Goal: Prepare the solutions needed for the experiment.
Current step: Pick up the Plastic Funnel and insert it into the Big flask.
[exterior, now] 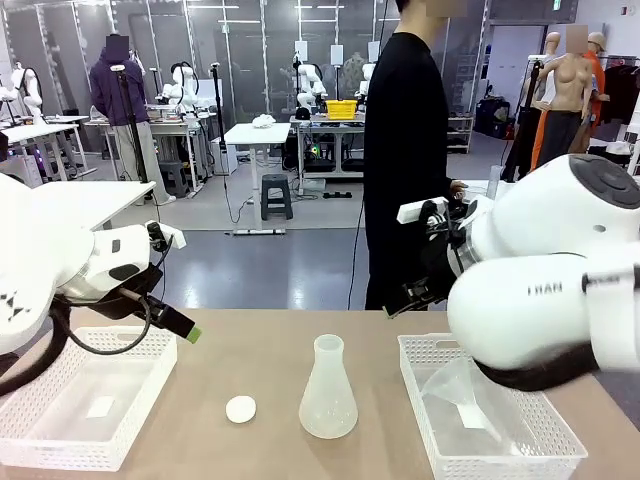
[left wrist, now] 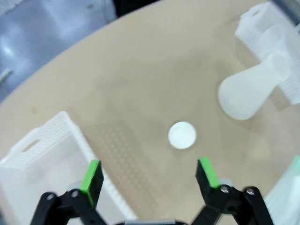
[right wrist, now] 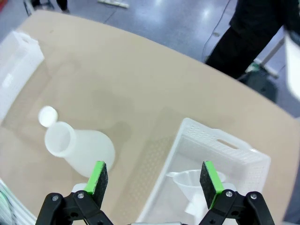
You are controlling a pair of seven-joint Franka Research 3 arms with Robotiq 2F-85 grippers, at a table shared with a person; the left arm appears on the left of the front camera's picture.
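Note:
A frosted white conical flask (exterior: 327, 395) (left wrist: 248, 93) (right wrist: 79, 145) stands upright and uncapped at the table's middle. A small white round cap (exterior: 240, 408) (left wrist: 182, 135) (right wrist: 47, 116) lies flat to its left. The solutions are out of view. My left gripper (exterior: 180, 322) (left wrist: 150, 176) hovers open above the table's left side, near the left basket's inner edge, holding nothing. My right gripper (exterior: 415, 295) (right wrist: 154, 178) hangs open above the right side, between the flask and the right basket, with nothing between its fingers.
A white slotted basket (exterior: 60, 455) (left wrist: 42, 140) sits at the left. Another basket (exterior: 500, 460) (right wrist: 220, 140) at the right holds a clear funnel (right wrist: 192, 180). A person in black (exterior: 405, 150) stands at the far edge.

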